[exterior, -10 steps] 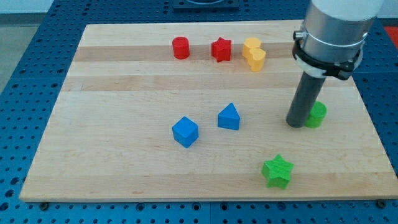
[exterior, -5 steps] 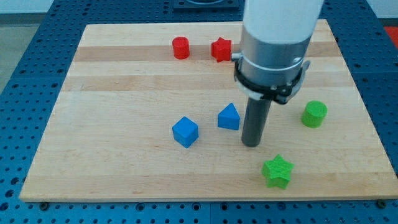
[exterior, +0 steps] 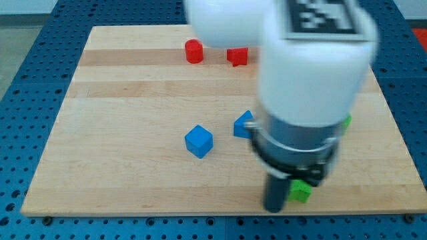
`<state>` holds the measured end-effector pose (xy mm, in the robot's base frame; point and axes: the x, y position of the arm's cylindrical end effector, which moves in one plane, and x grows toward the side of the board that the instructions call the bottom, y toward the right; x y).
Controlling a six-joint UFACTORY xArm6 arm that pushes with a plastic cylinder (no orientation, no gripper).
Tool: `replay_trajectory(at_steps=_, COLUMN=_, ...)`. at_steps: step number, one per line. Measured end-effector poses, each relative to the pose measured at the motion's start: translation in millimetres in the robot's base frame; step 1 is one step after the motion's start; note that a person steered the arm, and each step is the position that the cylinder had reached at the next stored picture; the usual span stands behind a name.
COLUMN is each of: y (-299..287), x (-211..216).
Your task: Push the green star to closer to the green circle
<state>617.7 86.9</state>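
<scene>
1. My tip [exterior: 274, 209] sits near bench [exterior: 120, 187] bottom edge, just left of green star [exterior: 301, 191], maybe touching; can't tell.
2. Tool: plain rod, no jaws, holds nothing.
3. Green circle [exterior: 346, 121] mostly hidden behind arm, up-right of star.

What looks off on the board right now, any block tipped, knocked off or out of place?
Nothing stands out. My tip sits near the board's bottom edge, just left of the green star, which the arm mostly hides. The green circle barely shows. The blue cube and red cylinder sit flat. The yellow block is hidden.
</scene>
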Motion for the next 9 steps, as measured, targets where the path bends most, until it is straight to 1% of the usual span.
replay_trajectory(at_steps=1, y=36, x=0)
replay_trajectory(at_steps=4, y=32, x=-12)
replay_trajectory(at_steps=6, y=52, x=-16)
replay_trajectory(at_steps=8, y=58, x=-59)
replay_trajectory(at_steps=9, y=64, x=-95)
